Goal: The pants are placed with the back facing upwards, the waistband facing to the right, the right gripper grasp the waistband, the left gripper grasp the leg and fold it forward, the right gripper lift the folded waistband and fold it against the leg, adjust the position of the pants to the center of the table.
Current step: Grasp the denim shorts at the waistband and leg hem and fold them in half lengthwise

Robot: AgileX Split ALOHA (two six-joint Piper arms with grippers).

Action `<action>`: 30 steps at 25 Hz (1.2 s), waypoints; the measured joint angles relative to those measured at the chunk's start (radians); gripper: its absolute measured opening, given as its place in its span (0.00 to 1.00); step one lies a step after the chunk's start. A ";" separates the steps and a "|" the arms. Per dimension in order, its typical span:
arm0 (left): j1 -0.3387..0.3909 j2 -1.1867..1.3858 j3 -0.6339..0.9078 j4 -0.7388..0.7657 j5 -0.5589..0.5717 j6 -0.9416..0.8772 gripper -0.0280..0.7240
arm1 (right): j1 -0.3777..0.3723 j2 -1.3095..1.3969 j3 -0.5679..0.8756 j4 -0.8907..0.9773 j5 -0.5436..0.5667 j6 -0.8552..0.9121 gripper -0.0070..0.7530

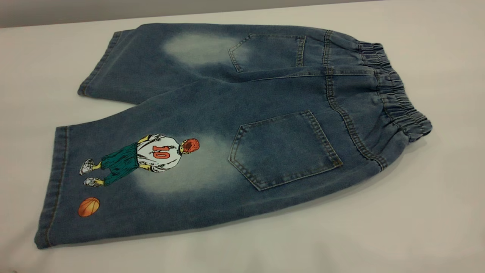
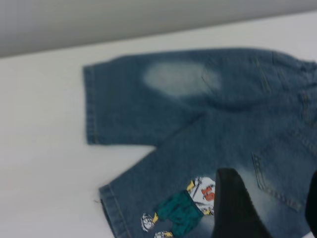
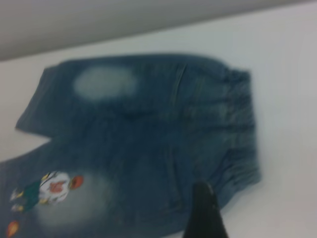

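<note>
The pants [image 1: 242,125] lie flat on the table [image 1: 416,227], back up, with both patch pockets showing. The waistband [image 1: 398,94] points right. The leg [image 1: 125,178] with the player print lies nearest the camera at the left, and the plain leg lies behind it. No gripper appears in the exterior view. In the left wrist view the left gripper [image 2: 272,208] hangs open above the printed leg [image 2: 163,208], one finger [image 2: 233,208] beside the print. In the right wrist view the right gripper [image 3: 262,213] is open, and only one finger [image 3: 204,213] shows, near the waistband's [image 3: 237,148] near corner.
Bare pale table surrounds the pants on all sides, with most room at the front right [image 1: 379,235]. The table's far edge [image 1: 75,22] runs just behind the plain leg, with a grey wall beyond it.
</note>
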 joint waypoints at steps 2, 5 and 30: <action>0.000 0.086 0.000 -0.049 -0.012 0.068 0.48 | 0.000 0.083 0.029 0.076 -0.045 -0.055 0.58; 0.000 0.216 0.000 -0.129 -0.023 0.171 0.48 | 0.000 0.207 0.081 0.187 -0.129 -0.140 0.58; 0.000 0.478 -0.011 -0.452 -0.007 0.509 0.48 | -0.057 1.360 0.125 1.326 -0.106 -1.316 0.58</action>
